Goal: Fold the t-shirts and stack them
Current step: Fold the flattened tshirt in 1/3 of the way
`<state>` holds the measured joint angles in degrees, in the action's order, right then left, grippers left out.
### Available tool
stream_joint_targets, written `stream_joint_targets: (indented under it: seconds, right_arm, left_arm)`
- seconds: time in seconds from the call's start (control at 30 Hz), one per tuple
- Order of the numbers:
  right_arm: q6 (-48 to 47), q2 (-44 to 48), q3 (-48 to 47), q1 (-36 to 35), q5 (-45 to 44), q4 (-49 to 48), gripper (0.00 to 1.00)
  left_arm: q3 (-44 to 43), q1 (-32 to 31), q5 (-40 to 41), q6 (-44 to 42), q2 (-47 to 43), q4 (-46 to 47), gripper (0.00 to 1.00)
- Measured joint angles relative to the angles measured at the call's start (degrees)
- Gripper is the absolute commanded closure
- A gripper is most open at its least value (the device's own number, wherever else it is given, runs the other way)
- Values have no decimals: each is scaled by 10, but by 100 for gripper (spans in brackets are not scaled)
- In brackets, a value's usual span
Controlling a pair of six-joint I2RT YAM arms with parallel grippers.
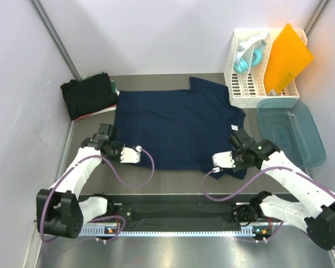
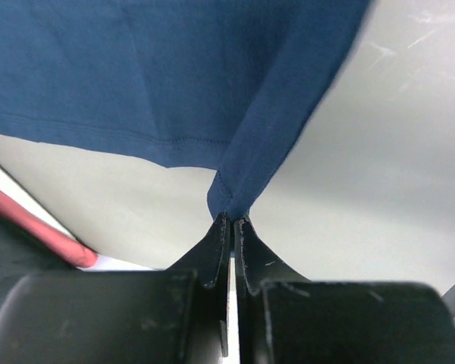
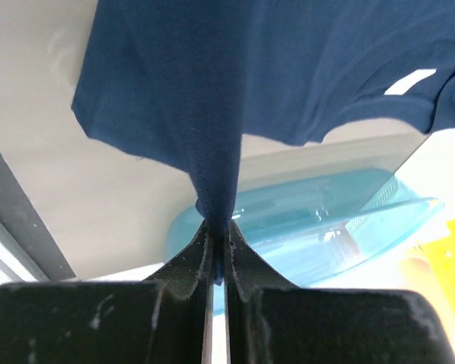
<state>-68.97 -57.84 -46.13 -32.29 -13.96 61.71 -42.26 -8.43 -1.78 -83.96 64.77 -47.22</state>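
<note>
— Cloth of navy t-shirt (image 1: pixel 176 125): soft and matte, lying mostly flat, with stitched hem along left edge. Position?
— Spread in middle of table (image 1: pixel 178 181), between folded dark t-shirts (image 1: pixel 89 96) at far left and white slotted rack (image 1: pixel 248 84) with teal plastic tub (image 1: pixel 293 134) at right.
— Direction?
— Long axis left to right, neck with small white label toward tub, hem toward folded pile.
— Grippers?
— Left gripper (image 2: pixel 233 220) closed tight on near hem corner, cloth gathered into narrow ridge at tips. Right gripper (image 3: pixel 218 227) pinched tight on navy cloth too, at near right side by sleeve.
— Room around?
— Bare grey strip along near edge; far sleeve just beside rack; near sleeve close to tub, hard and glossy
</note>
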Motion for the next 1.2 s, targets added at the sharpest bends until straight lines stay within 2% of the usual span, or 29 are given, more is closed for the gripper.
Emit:
stream_joint_targets:
  seconds: [0.23, 0.4, 0.7, 0.97, 1.2]
  right_arm:
    - [-50, 19, 19, 70, -17, -32, 100]
    - [-87, -18, 12, 119, -13, -86, 100]
    - [-120, -121, -37, 123, -16, -176, 100]
    - [-153, -189, -51, 126, -23, -272, 100]
    - [-166, -247, -102, 130, -24, -330, 100]
  left_arm:
    - [-10, 40, -1, -18, 41, 14, 100]
    - [-44, 58, -10, -25, 92, 47, 100]
    - [-99, 64, -18, -40, 154, 102, 100]
    - [-120, 65, -18, -49, 184, 116, 100]
    - [-121, 65, -18, -54, 195, 123, 100]
